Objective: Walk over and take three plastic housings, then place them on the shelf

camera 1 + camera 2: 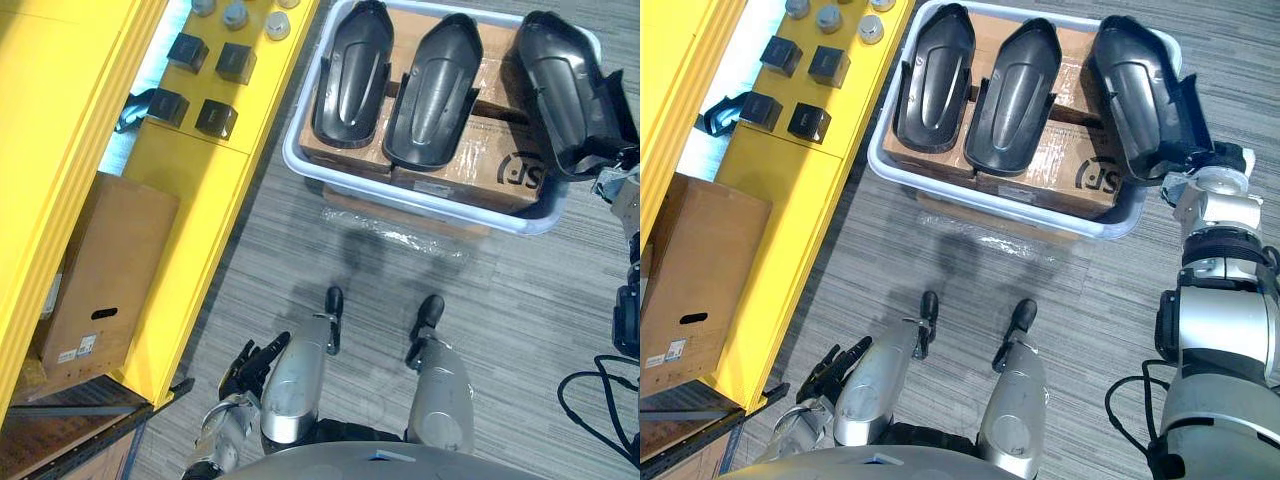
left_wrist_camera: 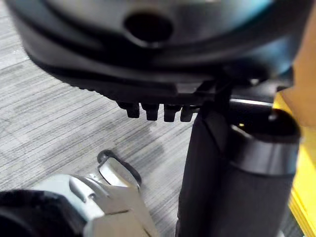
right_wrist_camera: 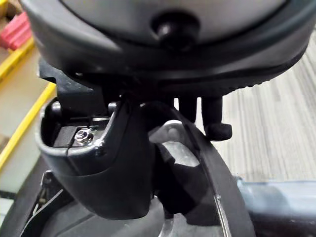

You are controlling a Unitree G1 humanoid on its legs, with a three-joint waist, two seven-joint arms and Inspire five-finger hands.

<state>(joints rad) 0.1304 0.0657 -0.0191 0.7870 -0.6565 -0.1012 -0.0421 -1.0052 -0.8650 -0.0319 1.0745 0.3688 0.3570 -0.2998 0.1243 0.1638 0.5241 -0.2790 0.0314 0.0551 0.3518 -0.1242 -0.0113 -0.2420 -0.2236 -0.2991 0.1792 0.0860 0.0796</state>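
— What is seen underfoot?
— A grey striped carpet [image 1: 300, 250] is seen. A yellow shelf [image 1: 190, 180] is set along the robot's left and a pale bin [image 1: 420, 205] stands ahead.

— Where are the plastic housings found?
— All three are laid hollow side up on cardboard boxes [image 1: 480, 150] inside the bin. The left housing [image 1: 352, 75] lies near the bin's left edge, with the middle housing [image 1: 437, 90] just beside it. The right housing [image 1: 570, 90] is tilted over the bin's right rim.

— How are the hands held?
— The right hand [image 3: 108, 168] is clenched round the right housing's near end, with its rim caught between thumb and fingers. The left hand [image 1: 252, 362] hangs low near the shelf's near corner, its fingers relaxed and nothing held.

— What is kept on the shelf?
— Small black blocks [image 1: 236, 62] are set out on its lower level, and a cardboard box [image 1: 100, 270] is stored beside them.
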